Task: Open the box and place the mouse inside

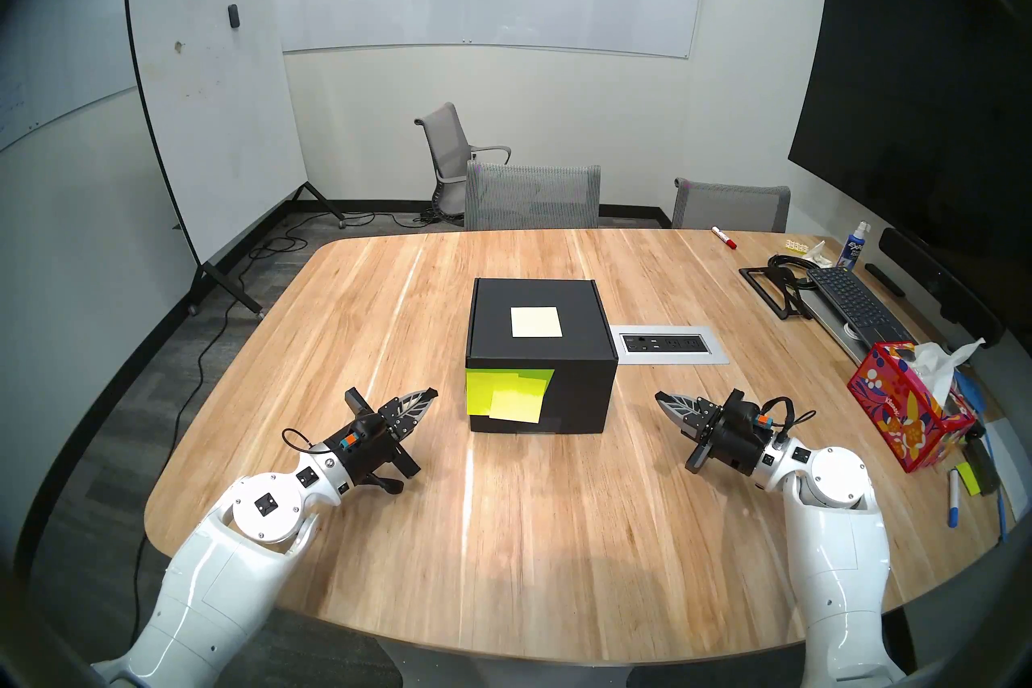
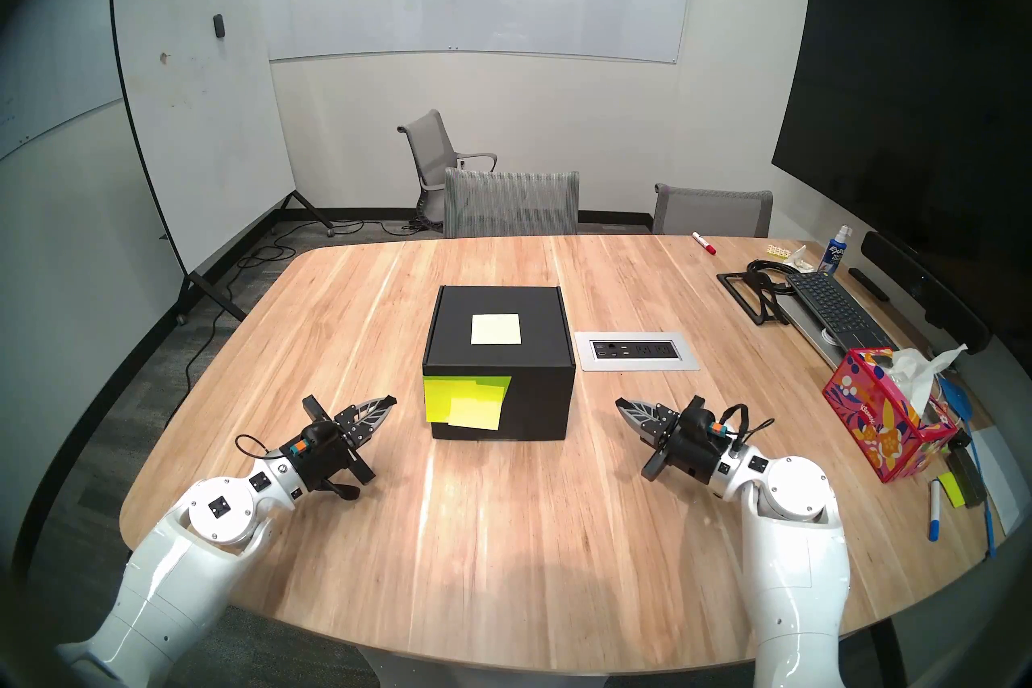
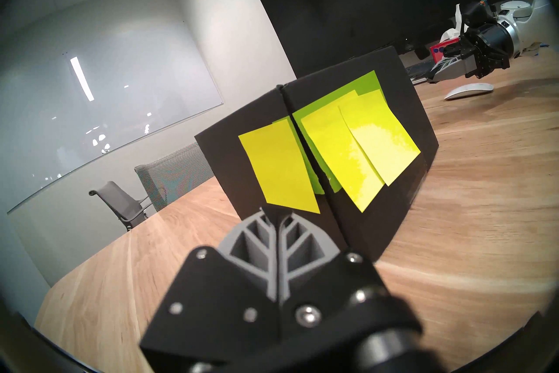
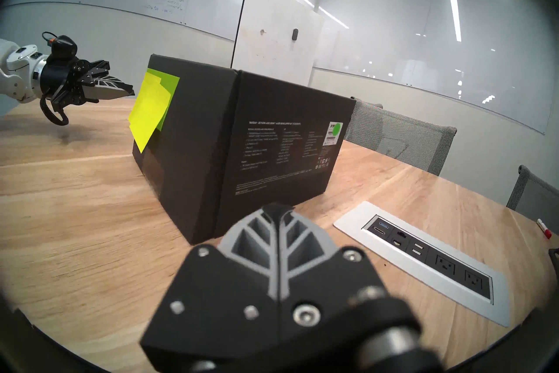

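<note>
Filling a whiteboard-walled meeting room, a wooden worktop (image 1: 391, 530) carries the closed black box (image 1: 575, 329) at center. Left fingers (image 1: 427, 395) at 8 o'clock and right fingers (image 1: 662, 399) at 4 o'clock are pressed together, empty. The white mouse (image 3: 469, 90) lies beneath the right fingers.

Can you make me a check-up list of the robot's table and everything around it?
Surface: wooden table, with a power panel set into it.
Job's things: black box closed, yellow sticky notes on its front; white mouse lying on the table under the right gripper.
Clutter: tissue box, keyboard, red marker and spray bottle on the table's right side.
Grippers: left gripper and right gripper both shut and empty, one on each side of the box, not touching it.
Cables: floor cables by the whiteboard.
Surroundings: whiteboard, grey chairs, dark wall screen.
</note>
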Robot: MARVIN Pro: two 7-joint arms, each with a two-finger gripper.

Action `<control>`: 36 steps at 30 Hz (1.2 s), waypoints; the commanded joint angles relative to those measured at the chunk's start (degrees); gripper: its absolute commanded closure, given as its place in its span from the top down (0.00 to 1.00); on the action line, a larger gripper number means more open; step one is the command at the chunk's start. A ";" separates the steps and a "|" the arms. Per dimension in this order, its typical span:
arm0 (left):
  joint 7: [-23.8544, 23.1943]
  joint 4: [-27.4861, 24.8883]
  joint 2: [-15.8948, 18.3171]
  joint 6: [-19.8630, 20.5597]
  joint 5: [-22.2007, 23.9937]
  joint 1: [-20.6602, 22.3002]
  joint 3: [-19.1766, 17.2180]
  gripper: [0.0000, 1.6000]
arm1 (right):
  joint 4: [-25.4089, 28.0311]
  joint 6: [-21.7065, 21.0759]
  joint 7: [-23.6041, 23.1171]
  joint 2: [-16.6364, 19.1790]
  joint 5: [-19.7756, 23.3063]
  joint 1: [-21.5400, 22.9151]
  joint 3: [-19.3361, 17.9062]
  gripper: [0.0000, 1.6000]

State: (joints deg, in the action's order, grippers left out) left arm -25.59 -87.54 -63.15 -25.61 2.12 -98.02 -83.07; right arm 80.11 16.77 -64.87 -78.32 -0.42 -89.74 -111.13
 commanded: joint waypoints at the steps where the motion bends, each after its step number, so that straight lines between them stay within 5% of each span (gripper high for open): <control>1: -0.48 -0.23 0.19 0.01 -0.24 1.07 0.29 0.00 | 0.74 -0.02 -0.09 -0.15 0.32 0.22 0.00 0.00; 36: -1.05 3.15 -1.22 0.66 -1.42 4.60 2.67 0.00 | 0.78 0.34 -2.13 -1.43 -0.42 -0.06 -0.66 0.00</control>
State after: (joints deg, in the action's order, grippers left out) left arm -26.37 -84.48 -64.21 -24.91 0.78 -94.62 -80.63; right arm 79.83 17.15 -66.88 -79.60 -1.18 -89.91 -111.84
